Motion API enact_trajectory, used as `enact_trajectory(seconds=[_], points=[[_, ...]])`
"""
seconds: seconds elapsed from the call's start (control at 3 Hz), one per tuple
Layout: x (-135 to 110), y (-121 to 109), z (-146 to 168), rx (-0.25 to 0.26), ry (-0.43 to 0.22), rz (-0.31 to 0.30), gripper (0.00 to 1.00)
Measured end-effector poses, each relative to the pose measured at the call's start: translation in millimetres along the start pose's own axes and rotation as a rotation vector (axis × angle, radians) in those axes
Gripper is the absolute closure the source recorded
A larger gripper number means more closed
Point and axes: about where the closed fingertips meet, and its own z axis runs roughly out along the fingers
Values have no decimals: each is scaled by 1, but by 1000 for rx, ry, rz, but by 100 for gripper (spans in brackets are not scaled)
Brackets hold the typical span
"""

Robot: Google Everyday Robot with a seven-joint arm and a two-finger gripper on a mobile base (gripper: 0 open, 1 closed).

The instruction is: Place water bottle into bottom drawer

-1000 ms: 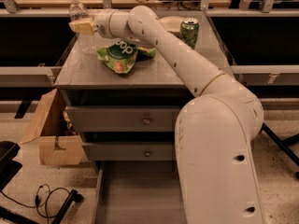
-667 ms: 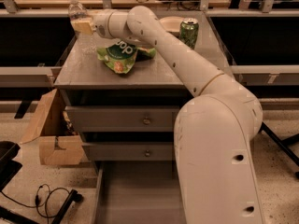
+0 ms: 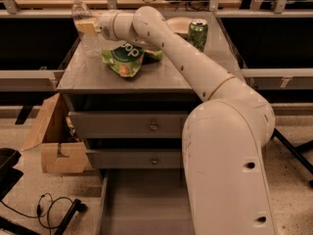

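At the far-left corner of the cabinet top (image 3: 161,80), my gripper (image 3: 88,27) looks clamped round the upright water bottle (image 3: 80,12). Lift straight, clear the chip bag (image 3: 124,58), bring it near, lower into the open bottom drawer (image 3: 142,199). Squeeze gently, thin plastic.

In the upper left of the frame, the water bottle (image 3: 90,43) was clear with a white cap. The gripper (image 3: 86,27) across its middle was pale tan, on a cream-white arm (image 3: 195,67) dotted with small dark marks. At upper centre, the snack bag (image 3: 124,58) was green with white lettering, and the can (image 3: 198,33) to its right was green with a silvery top. The cabinet top (image 3: 98,77), the two upper drawers (image 3: 122,126) and the bottom drawer (image 3: 142,204) were plain grey. At left, the cardboard box (image 3: 56,153) was brown. At lower left, a black cable (image 3: 49,209) lay on the beige speckled floor (image 3: 293,195).
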Motion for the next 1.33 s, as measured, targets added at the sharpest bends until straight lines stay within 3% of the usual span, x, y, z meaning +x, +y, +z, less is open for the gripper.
enact_trajectory(seconds=[0.33,0.67,1.0,1.33], points=[[-20,2,-11,-20,-25,0,100],[-56,13,-49,-35,-36,-2,100],[-84,36,-98,-52,26,-19,100],[-91,62,-156,-64,148,-21,100]])
